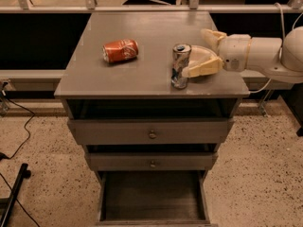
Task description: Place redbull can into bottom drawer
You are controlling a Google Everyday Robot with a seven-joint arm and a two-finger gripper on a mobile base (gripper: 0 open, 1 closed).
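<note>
Your robot's gripper reaches in over the right edge of the desk, level with the redbull can, which stands upright near the front edge, right of centre. The can sits close to that edge, probably because it is within easy reach of the arm and directly above the drawers. The bottom drawer is pulled out below the front edge with its dark interior bare, ready to take the can from above. The two shallower drawers above it are pushed in, so they should not block the descent.

The jaws are spread wide and hold nothing. The near finger lies along the can's right side, touching or nearly touching it. The far finger angles toward the back edge, apart from the can. The can is not yet between them, so you would likely need to bring the gripper further left before clamping. An orange soda can lies on its side toward the left edge, well apart from the gripper.
</note>
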